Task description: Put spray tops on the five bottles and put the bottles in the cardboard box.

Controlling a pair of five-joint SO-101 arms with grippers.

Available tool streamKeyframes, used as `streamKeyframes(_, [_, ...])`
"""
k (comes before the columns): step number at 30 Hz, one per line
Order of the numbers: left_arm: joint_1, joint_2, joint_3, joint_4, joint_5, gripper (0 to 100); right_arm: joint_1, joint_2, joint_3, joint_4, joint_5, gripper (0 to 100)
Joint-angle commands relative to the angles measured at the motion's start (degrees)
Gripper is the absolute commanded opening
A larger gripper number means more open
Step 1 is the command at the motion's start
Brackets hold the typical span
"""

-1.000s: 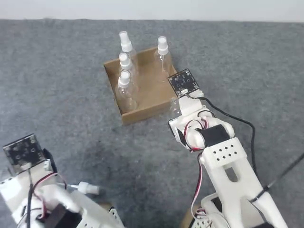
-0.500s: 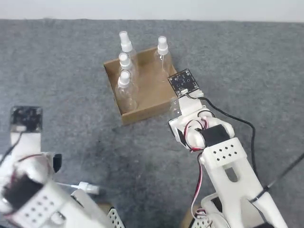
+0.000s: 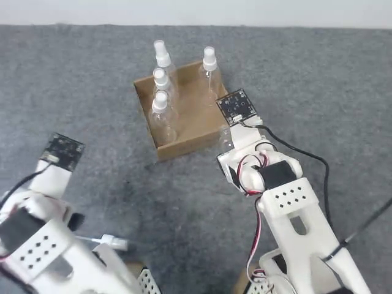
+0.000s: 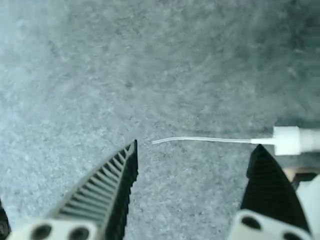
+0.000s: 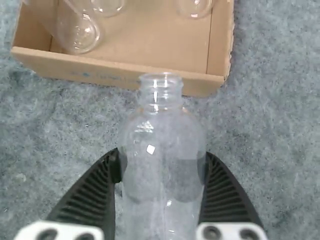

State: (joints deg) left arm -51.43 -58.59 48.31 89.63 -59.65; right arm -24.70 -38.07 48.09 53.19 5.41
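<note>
At the left, we see bare grey carpet (image 3: 92, 79) running wide and open from the left arm (image 3: 37, 226) up to the pale strip at the far edge. The left gripper (image 4: 196, 150) hangs over that carpet with its jaws spread wide and nothing between them. The loose spray top (image 4: 292, 140) lies on its side on the carpet near one fingertip, and its thin dip tube (image 4: 200, 140) stretches across the gap between the two tips. In the high view the spray top (image 3: 113, 242) sits near the table's front, well apart from the box.

Toward the middle, the cardboard box (image 3: 190, 144) stands on the carpet holding four capped bottles (image 3: 160, 107), all upright.

To the right, the right gripper (image 5: 162, 162) is clenched around the body of the uncapped bottle (image 5: 161, 145), one jaw on each side. The bottle's open neck stands just outside the box's near wall (image 5: 125, 75). A faint line of print runs along that wall, too small for us to read. More open carpet lies to the right of the box.
</note>
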Motion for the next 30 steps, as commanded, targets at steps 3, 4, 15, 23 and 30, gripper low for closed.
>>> streamKeyframes(3, [3.34, 0.88, 3.03, 2.37, -7.56, 32, 0.84, -2.33, -0.44, -1.19, 1.05, 7.4])
streamKeyframes(4, [3.6, 0.88, 3.03, 3.52, -8.97, 32, 0.84, -2.33, -0.44, -1.19, 1.05, 7.4])
streamKeyframes(15, [11.16, 1.76, 3.74, 8.09, -12.4, 32, 0.84, -2.24, -0.53, -1.19, 1.14, 7.4])
streamKeyframes(23, [13.89, 16.0, 1.98, 9.05, -12.75, 32, 0.92, -2.24, -0.62, -1.19, 2.73, 7.4])
streamKeyframes(30, [18.37, 24.53, 1.45, 6.51, -12.75, 31, 0.92, -2.24, -0.44, -1.98, 3.16, 7.4])
